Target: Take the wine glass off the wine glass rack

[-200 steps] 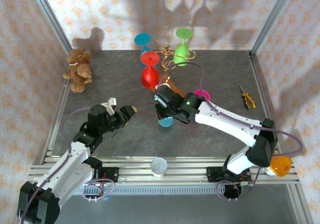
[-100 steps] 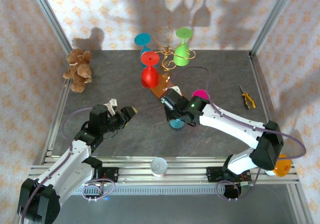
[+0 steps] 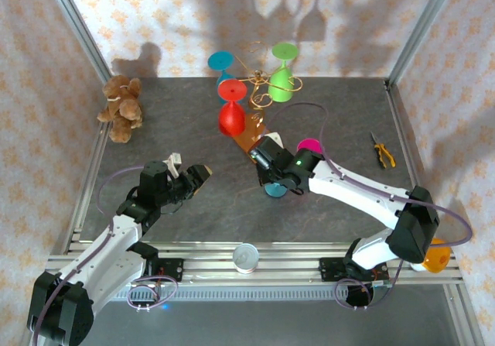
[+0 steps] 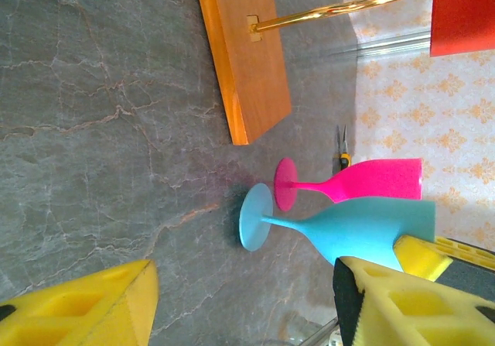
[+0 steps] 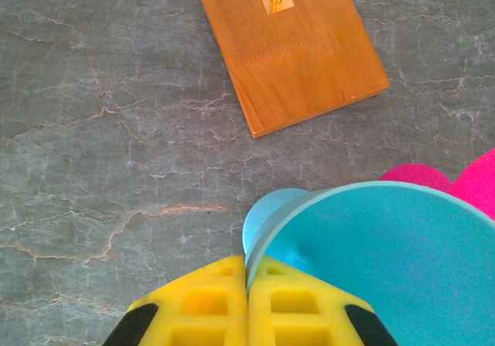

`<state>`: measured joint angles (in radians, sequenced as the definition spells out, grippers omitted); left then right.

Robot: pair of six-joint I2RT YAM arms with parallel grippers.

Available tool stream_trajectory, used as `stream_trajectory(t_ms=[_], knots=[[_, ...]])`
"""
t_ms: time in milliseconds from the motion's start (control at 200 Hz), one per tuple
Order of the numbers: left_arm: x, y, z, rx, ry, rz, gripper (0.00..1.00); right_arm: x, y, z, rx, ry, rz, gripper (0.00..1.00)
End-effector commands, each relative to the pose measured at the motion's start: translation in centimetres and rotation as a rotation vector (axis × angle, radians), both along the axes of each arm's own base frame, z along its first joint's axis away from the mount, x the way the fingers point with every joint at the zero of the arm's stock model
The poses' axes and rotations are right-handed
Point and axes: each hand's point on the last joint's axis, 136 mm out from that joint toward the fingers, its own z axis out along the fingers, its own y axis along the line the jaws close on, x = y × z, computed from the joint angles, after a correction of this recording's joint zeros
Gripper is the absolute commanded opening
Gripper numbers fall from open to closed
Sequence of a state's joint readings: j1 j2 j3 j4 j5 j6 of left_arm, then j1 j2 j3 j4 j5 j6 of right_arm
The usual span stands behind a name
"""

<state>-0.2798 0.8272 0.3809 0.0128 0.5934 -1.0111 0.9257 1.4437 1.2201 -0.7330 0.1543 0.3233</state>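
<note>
My right pincer [image 5: 247,272] is pressed tight on the rim of the blue wine glass [image 5: 371,253]. The glass stands up straight, off the wine glass rack [image 3: 259,79], just in front of the near corner of the rack's wooden base [image 5: 309,52]. I cannot tell if its foot touches the table [image 4: 93,129]. A pink glass [image 4: 371,179] stands just beside it, to the right of the rack's base.

My left pincer [image 4: 240,315] is spread wide and holds nothing. It hangs to the left of the rack's base and faces the blue wine glass.

A red glass [image 3: 232,118] and a green glass [image 3: 281,84] hang upside down from the rack's gold arms. A teddy bear [image 3: 120,107] sits far to the rack's left.
</note>
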Motion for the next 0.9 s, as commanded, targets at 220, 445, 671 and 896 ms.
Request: stream_trajectory(t_ms=[220, 445, 671, 896], knots=[[0.64, 0.14, 0.91, 0.010, -0.042, 0.007, 0.61, 0.96, -0.27, 0.04, -0.006, -0.030, -0.045, 0.05], [0.61, 0.16, 0.81, 0.015, -0.041, 0.007, 0.61, 1.01, -0.24, -0.11, -0.012, -0.027, -0.045, 0.08], [0.60, 0.16, 0.85, 0.011, -0.040, 0.008, 0.61, 1.06, -0.30, -0.49, -0.031, -0.020, -0.045, 0.12], [0.64, 0.21, 0.79, 0.015, -0.040, 0.010, 0.61, 1.11, -0.10, -0.06, -0.027, -0.020, -0.043, 0.24]])
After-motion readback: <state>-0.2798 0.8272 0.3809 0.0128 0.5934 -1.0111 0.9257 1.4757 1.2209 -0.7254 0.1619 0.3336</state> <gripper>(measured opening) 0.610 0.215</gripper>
